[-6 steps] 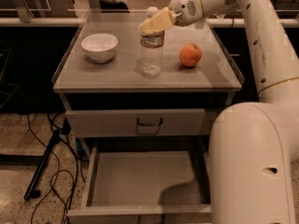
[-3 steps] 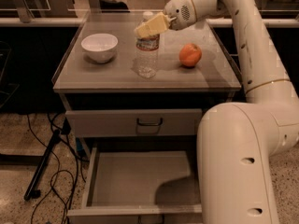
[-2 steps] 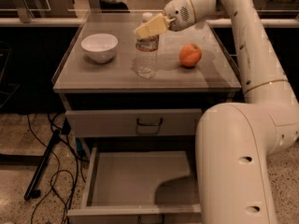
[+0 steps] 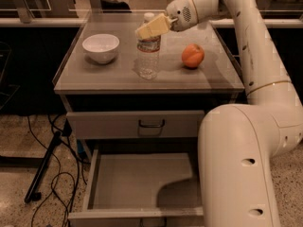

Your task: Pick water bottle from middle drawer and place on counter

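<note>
The water bottle (image 4: 147,56), clear with a white cap and a pale label band, stands upright on the grey counter (image 4: 118,77), between a white bowl and an orange fruit. My gripper (image 4: 151,27) is at the bottle's neck, reaching in from the right, with its cream tip across the bottle's shoulder just under the cap. The middle drawer (image 4: 137,183) is pulled open at the bottom of the view. The part of its grey floor that shows is bare. My arm's large white body (image 4: 236,164) covers its right side.
A white bowl (image 4: 101,46) sits on the counter's left part. An orange fruit (image 4: 192,56) sits right of the bottle. A closed drawer with a dark handle (image 4: 151,123) is above the open one. Cables and a dark stand leg (image 4: 45,167) lie on the floor at left.
Since two seconds ago the gripper and the bottle have shifted slightly left on the counter. Over the last second nothing has visibly moved.
</note>
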`<state>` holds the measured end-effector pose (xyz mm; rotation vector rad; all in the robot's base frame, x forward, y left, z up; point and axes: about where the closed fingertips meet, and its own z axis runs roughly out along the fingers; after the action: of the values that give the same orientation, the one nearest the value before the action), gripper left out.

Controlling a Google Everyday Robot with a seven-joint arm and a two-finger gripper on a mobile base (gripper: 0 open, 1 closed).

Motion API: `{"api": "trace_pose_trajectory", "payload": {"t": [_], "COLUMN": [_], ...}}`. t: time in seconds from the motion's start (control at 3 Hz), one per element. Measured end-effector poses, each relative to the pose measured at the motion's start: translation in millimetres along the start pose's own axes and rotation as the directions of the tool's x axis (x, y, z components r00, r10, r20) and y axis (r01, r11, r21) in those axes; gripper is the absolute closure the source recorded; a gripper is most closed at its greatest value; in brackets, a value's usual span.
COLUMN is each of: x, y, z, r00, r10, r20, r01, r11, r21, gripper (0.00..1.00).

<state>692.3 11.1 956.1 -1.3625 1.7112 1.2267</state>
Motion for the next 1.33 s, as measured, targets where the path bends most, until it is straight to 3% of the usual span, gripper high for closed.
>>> {"api": "trace_pose_trajectory", "payload": {"t": [0.33,1.0,1.33], "x": [0.0,0.0,0.0], "y": [0.0,0.0,0.0], "z": [0.0,0.0,0.0], "r00": [1.000,1.000,1.000], "r10": [0.000,0.000,0.000], "r20": [0.000,0.000,0.000], "r01": [0.000,0.000,0.000], "r11": [1.0000,1.0000,1.0000], "r21": [0.000,0.000,0.000], "gripper": [0.54,0.08,0.00]}}
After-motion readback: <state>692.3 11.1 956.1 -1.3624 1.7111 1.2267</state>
